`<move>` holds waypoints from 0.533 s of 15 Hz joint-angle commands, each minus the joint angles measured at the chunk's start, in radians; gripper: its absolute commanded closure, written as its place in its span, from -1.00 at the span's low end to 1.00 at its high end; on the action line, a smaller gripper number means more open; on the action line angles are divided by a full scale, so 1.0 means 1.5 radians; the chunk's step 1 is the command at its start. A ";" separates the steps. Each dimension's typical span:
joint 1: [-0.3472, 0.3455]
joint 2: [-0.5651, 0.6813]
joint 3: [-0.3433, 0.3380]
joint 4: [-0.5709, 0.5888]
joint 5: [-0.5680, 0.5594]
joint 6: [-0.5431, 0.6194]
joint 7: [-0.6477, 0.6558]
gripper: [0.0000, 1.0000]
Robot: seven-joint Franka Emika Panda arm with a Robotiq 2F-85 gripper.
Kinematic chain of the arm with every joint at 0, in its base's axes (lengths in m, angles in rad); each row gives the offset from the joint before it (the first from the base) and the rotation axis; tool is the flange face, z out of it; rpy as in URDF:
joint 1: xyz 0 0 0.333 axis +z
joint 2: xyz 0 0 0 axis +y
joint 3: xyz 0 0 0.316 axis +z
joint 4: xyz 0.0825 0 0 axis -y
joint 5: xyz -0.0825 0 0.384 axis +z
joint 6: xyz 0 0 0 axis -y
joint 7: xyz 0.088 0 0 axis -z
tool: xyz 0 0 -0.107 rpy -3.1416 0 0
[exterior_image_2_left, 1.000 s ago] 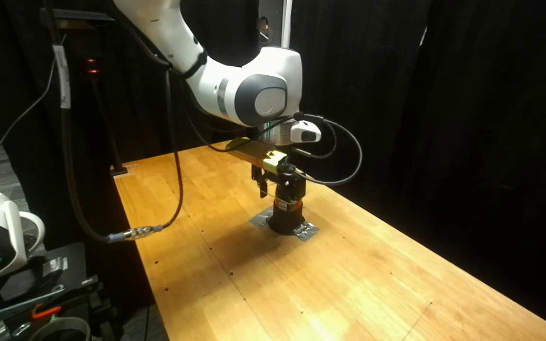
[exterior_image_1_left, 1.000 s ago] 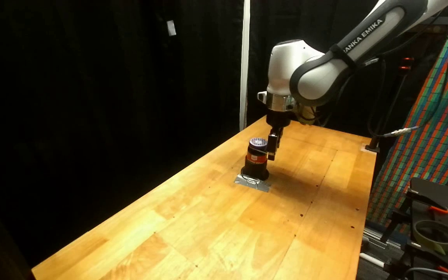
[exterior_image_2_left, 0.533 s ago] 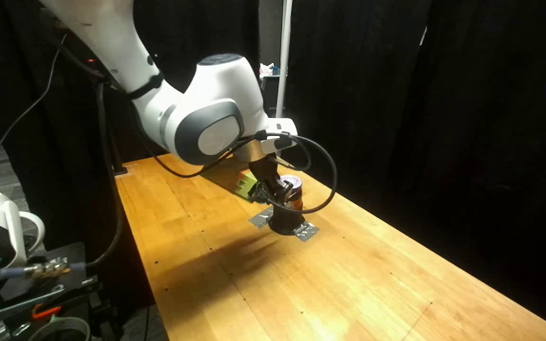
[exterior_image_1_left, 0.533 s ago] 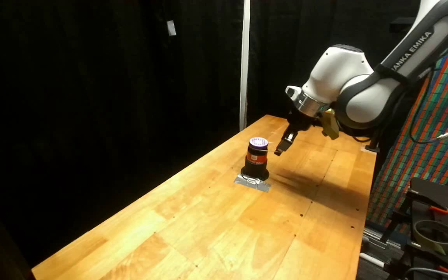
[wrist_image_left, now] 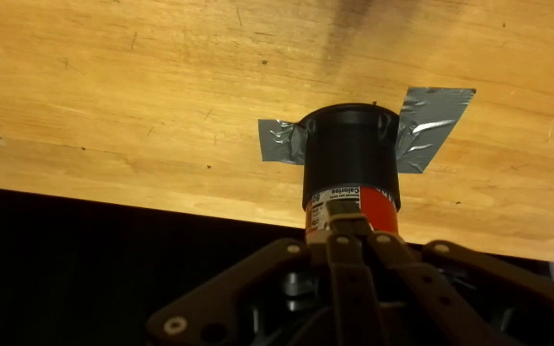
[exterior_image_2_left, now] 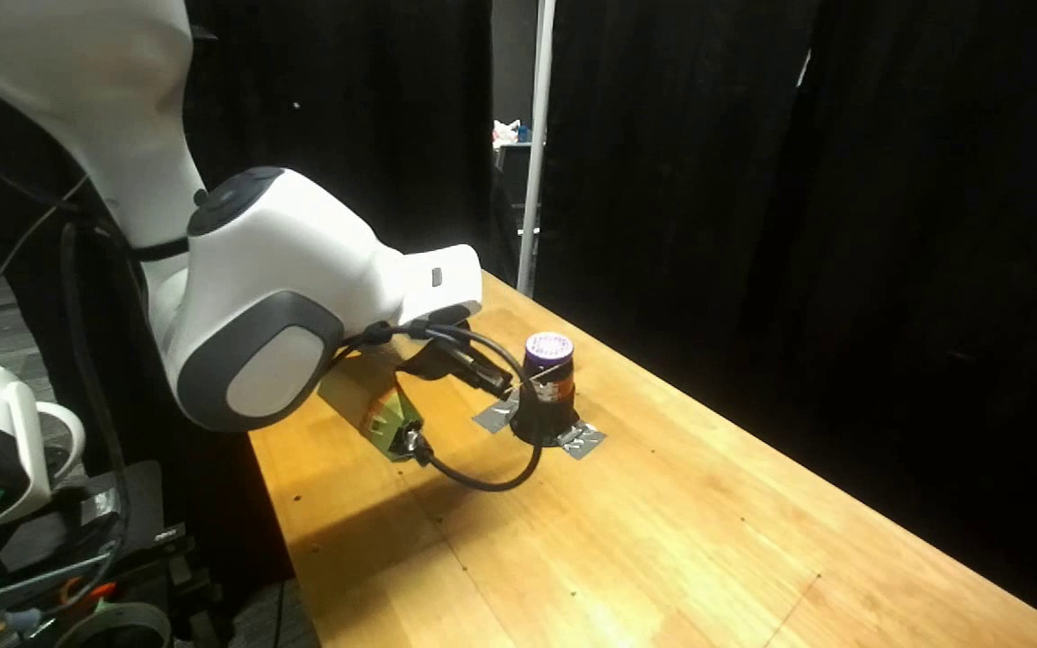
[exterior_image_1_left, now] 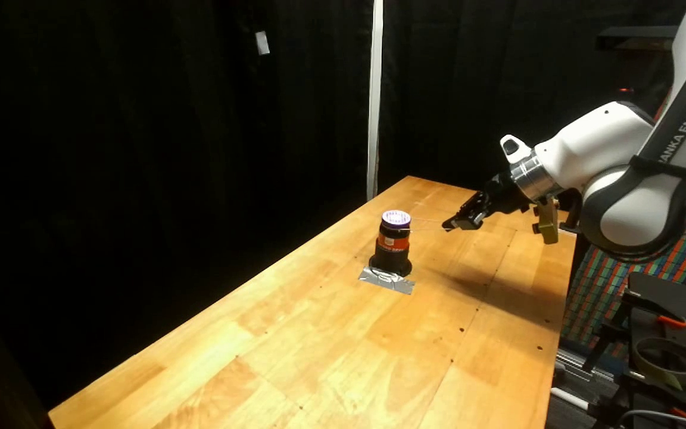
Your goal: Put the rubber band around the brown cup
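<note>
The brown cup [exterior_image_1_left: 393, 243] stands upright on the table, dark below with a reddish-orange label and a purple-rimmed lid. A thin rubber band [exterior_image_1_left: 429, 229] passes round its upper part and runs stretched across a gap to my gripper [exterior_image_1_left: 448, 226]. In the wrist view the band [wrist_image_left: 349, 217] loops round the outside of the fingertips, which are together in front of the label of the cup [wrist_image_left: 383, 214]. My gripper is shut and tilted, apart from the cup in an exterior view. The cup's top is hidden in the wrist view.
Grey tape [exterior_image_1_left: 387, 280] fixes the cup's dark base to the wooden table [exterior_image_1_left: 331, 345]. A black cable [exterior_image_2_left: 482, 487] from the arm loops in front of the cup in an exterior view. Dark curtains [exterior_image_1_left: 170, 149] hang beyond the table's edge.
My gripper has shut, drawn back from the cup and tilted over. The rubber band between it and the cup has stretched longer. The cup has stayed in place.
</note>
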 commanded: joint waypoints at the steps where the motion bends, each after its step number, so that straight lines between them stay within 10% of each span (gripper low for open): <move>1: 0.013 0.067 0.028 -0.020 0.077 0.182 -0.010 0.93; 6: 0.036 0.215 0.062 0.004 0.163 0.422 -0.001 0.95; 8: 0.092 0.182 0.024 0.053 0.195 0.343 0.004 0.95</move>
